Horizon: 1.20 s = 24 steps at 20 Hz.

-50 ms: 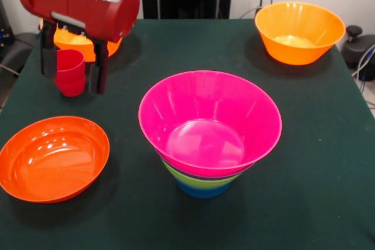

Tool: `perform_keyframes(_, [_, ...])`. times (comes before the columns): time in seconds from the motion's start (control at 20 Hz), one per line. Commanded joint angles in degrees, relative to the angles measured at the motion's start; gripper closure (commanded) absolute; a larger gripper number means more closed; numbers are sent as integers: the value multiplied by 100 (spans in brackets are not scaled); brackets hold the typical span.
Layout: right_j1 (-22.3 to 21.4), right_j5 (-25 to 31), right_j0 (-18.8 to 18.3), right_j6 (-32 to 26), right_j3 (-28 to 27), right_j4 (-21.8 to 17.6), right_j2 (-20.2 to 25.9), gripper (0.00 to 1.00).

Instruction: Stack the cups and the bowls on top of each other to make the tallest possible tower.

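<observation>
- Well higher than the red cup (70, 72), the gripper (73, 77) has one black finger (47, 51) on each side of it only as seen from the front; the pads do not press the cup.
- Just behind the gripper, a yellow-orange bowl (73, 41) is partly hidden by the arm.
- Below the gripper lies the wide orange bowl (53, 157).
- Well off to its side stands the tower (208, 136), with the pink bowl (210, 122) on top.
- Another yellow-orange bowl (299, 31) sits farthest from the gripper, at the far corner.

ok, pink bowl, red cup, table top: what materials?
Pink bowl: looks like glossy plastic, with soft highlights on its smooth inner wall. Red cup: probably plastic too, opaque, duller sheen, a step round its middle. Table top: seems a dark green matte cloth or felt, with no reflections; which one is unclear.
</observation>
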Motion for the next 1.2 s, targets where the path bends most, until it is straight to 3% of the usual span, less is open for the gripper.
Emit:
perform_keyframes(0.05, [469,-384,-82,-1551,795,-462,958,0])
perform_keyframes(0.85, [641,-629,-186,-1409,711,-637,1223,0])
perform_keyframes(1.2, [419,430,-453,-2064,357,-664,1263,0])
